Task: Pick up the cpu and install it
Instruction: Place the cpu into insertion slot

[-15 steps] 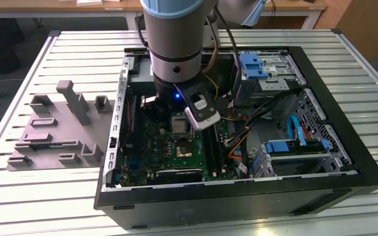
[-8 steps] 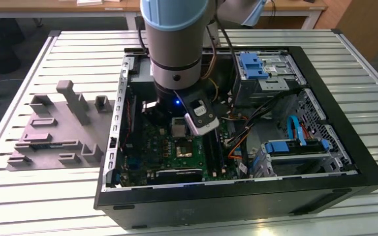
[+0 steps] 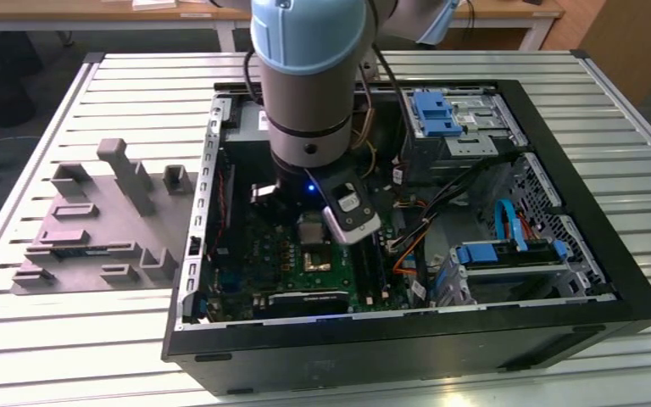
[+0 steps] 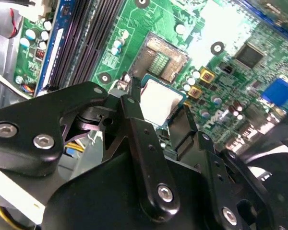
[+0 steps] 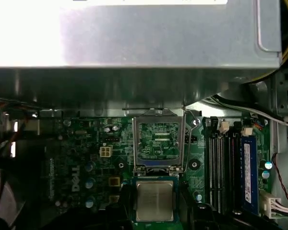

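Observation:
The cpu [image 5: 154, 201], a small square chip with a pale silvery top, sits between two black fingers [image 5: 126, 203], and my gripper [image 5: 154, 205] is shut on it. In the second wrist view the cpu [image 4: 159, 99] hangs a little above the green motherboard [image 4: 221, 76], held by my gripper [image 4: 159, 106]. It is beside the open socket [image 4: 163, 60], not over it. The socket [image 5: 158, 141] shows bare contacts inside its metal frame. In the exterior view the arm [image 3: 308, 93] reaches down into the open computer case [image 3: 597, 280], over the motherboard [image 3: 303, 263].
A grey metal box [image 5: 134, 43] overhangs the board just past the socket. Dark memory slots [image 5: 220, 163] and a blue memory stick [image 5: 247, 175] run beside it. Cables [image 3: 450, 203] and blue drive bays [image 3: 495, 254] fill the case's right side. A grey tray [image 3: 99, 229] lies outside it.

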Robot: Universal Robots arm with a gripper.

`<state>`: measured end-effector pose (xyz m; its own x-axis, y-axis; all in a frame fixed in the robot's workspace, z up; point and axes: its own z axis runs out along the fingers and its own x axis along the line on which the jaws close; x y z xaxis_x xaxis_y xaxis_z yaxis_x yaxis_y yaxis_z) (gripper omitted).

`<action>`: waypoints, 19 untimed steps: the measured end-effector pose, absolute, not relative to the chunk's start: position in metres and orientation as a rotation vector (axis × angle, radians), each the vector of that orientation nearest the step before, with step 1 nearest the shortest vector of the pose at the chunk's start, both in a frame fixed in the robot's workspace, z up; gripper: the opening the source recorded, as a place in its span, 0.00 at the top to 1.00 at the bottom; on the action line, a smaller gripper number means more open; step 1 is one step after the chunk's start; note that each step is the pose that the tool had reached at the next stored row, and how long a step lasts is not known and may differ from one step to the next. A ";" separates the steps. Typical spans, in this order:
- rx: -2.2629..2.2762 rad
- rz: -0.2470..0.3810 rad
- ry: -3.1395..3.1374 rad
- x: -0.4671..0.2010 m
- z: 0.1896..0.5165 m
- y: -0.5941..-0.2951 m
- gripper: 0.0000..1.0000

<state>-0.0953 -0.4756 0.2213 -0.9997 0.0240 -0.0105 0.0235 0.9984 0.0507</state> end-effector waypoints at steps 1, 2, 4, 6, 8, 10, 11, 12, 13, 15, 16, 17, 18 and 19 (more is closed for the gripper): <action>0.037 0.079 3.129 -0.095 0.219 -0.476 0.53; 0.037 0.079 3.129 -0.094 0.218 -0.476 0.53; 0.037 0.079 3.129 -0.093 0.214 -0.478 0.53; 0.037 0.079 3.129 -0.093 0.211 -0.481 0.53; 0.037 0.079 3.129 -0.093 0.208 -0.483 0.53; 0.037 0.079 3.129 -0.093 0.204 -0.484 0.53; 0.037 0.079 3.129 -0.093 0.203 -0.485 0.53; 0.037 0.079 3.129 -0.093 0.201 -0.485 0.53; 0.037 0.079 3.129 -0.093 0.200 -0.486 0.53; 0.037 0.079 3.129 -0.093 0.200 -0.486 0.53; 0.037 0.079 3.129 -0.093 0.200 -0.486 0.53; 0.037 0.079 3.129 -0.093 0.200 -0.486 0.53; 0.037 0.079 3.129 -0.093 0.200 -0.486 0.53; 0.037 0.079 3.129 -0.093 0.200 -0.486 0.53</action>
<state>-0.0925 -0.4857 0.1999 -0.9997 0.0240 -0.0104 0.0234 0.9984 0.0506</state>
